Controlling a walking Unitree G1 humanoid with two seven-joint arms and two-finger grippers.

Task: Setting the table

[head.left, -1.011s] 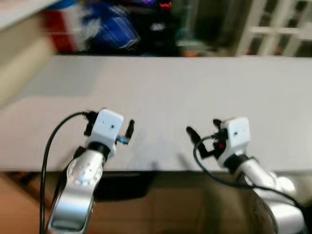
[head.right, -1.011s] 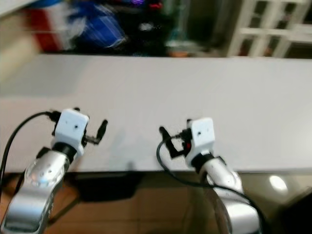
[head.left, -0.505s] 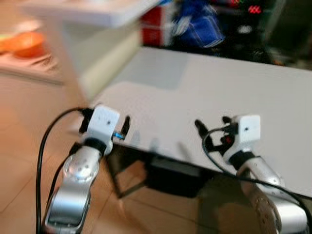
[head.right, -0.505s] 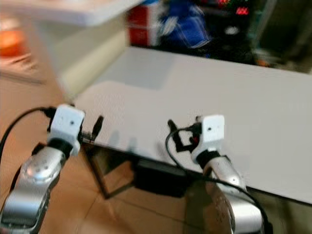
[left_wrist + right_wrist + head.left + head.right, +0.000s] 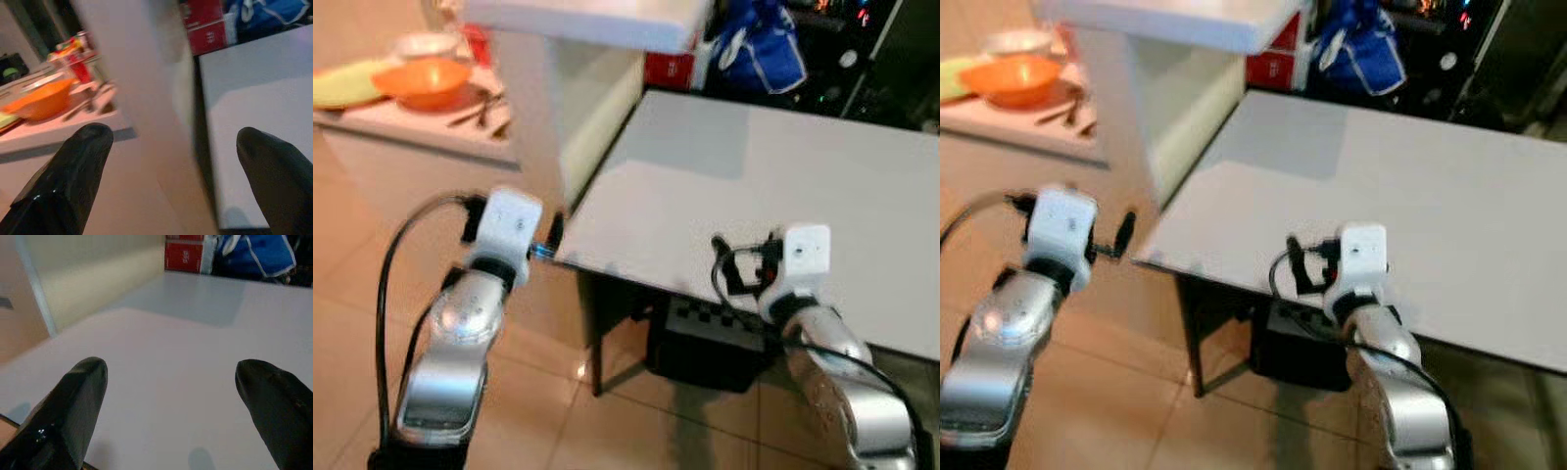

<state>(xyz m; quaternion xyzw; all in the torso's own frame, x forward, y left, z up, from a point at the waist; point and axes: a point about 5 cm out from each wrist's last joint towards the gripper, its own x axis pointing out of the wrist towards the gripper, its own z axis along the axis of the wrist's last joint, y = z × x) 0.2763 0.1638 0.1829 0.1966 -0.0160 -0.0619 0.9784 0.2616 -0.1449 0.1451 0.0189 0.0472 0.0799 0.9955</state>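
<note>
- Far to the left of your left fingers, a low counter (image 5: 406, 122) carries an orange bowl (image 5: 423, 80), a yellow dish (image 5: 342, 86) and some cutlery (image 5: 475, 110). These look like the tableware for the setting, well apart from both grippers.
- Your left gripper (image 5: 551, 232) hangs over the tan tiled floor (image 5: 558, 411), just off the near left corner of the white table (image 5: 783, 186). In the left wrist view its fingers (image 5: 73, 181) are spread wide.
- Beyond those fingers stands a cream pillar (image 5: 573, 108) under a white shelf (image 5: 587, 18).
- Your right gripper (image 5: 722, 262) sits over the table's near edge, fingers (image 5: 73, 406) spread, nothing between them.
- Past the right fingers, at the far end, are a red box (image 5: 188, 254) and a blue bag (image 5: 759, 49).
- A dark box (image 5: 705, 343) sits under the table.
- A second ago the head view faced the table squarely; it has since swung left, bringing the counter and floor into sight.
- The left wrist view adds a red cup (image 5: 78, 61) behind the bowl; in the head views it is a blur.
</note>
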